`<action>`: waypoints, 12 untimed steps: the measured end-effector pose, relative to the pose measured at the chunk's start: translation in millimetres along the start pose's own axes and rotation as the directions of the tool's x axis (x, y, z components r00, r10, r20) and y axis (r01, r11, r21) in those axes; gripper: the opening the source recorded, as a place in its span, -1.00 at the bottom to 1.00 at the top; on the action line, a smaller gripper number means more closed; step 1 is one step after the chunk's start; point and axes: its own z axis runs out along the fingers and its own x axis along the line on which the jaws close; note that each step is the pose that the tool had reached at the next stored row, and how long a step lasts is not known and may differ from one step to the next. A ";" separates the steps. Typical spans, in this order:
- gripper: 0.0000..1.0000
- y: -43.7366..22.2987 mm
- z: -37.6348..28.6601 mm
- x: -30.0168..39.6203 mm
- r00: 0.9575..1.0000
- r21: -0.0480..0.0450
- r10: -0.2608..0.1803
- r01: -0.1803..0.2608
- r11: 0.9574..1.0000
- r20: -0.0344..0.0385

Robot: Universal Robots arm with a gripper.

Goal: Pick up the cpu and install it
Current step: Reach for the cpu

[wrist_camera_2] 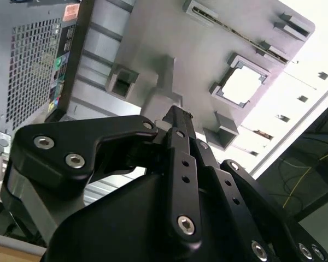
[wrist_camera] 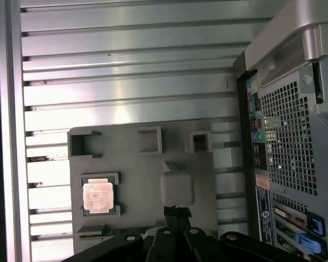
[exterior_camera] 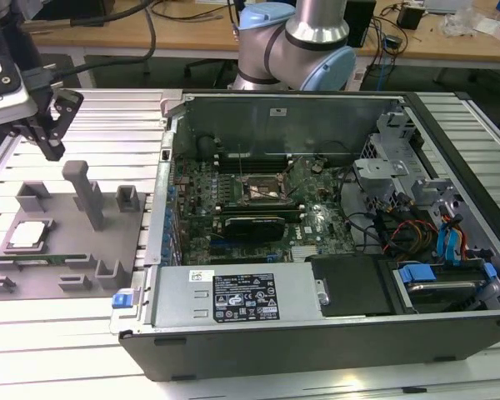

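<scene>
Gripper [exterior_camera: 52,152] poised above the grey tray [exterior_camera: 62,221], its 2 fingers pressed together and holding nothing. Cpu [exterior_camera: 29,235] lies flat, silver top upward, in 1 square recess of the tray, whose raised corners presumably keep it located for pickup. It sits toward the exterior view's left, apart from the gripper. Memory stick [exterior_camera: 33,260] rests in a slot just beside it. Socket [exterior_camera: 262,190] inside the open computer case [exterior_camera: 317,333] shows a dark centre, judged not yet filled.

Bright, even light; glare whitens the cpu [wrist_camera_2: 241,86] (second wrist view) and streaks the slatted table [wrist_camera: 126,114].
</scene>
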 end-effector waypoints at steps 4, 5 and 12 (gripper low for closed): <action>-0.79 -1.7 8.1 16.6 1.000 0.000 0.000 0.000 1.000 0.000; -0.79 -1.9 9.7 18.2 1.000 0.000 0.000 0.000 1.000 0.000; -0.79 -5.0 24.7 31.7 1.000 0.000 0.000 0.000 1.000 0.000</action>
